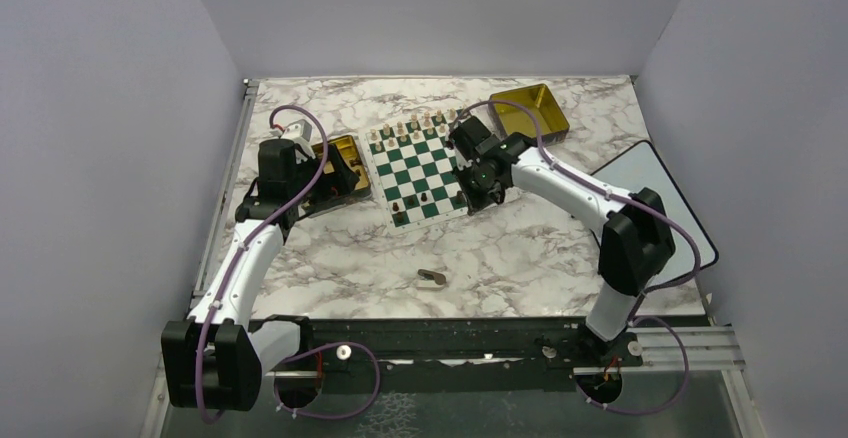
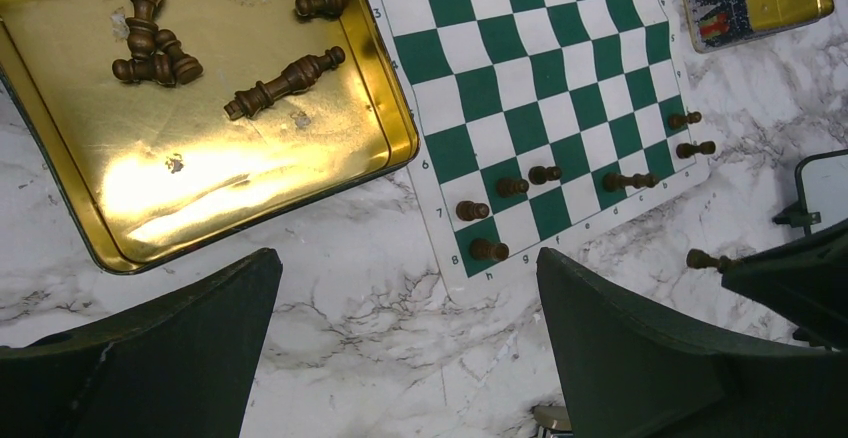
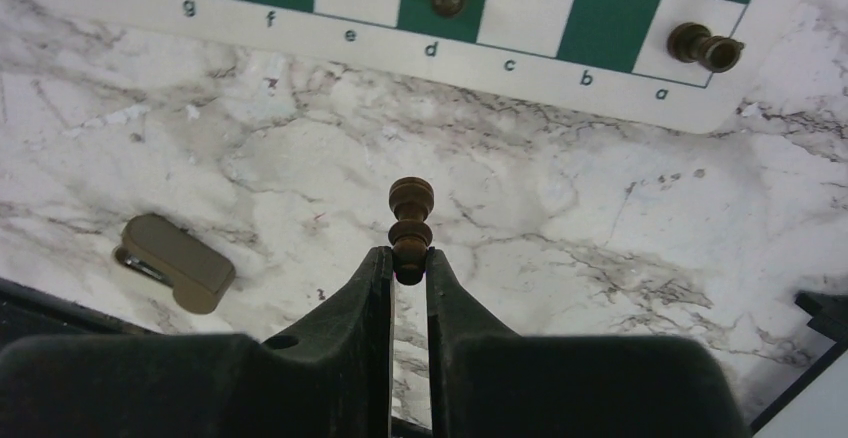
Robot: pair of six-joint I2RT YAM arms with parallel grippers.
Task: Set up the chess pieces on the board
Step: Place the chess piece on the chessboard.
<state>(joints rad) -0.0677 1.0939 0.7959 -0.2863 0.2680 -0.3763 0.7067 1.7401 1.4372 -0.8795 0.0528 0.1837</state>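
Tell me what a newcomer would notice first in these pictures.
The green and white board sits mid-table on the marble, pale pieces lined along its far edge. Just off its near edge, the right gripper pinches a small dark chess piece over the marble. Left of the board, a gold tin holds more dark pieces lying toppled.
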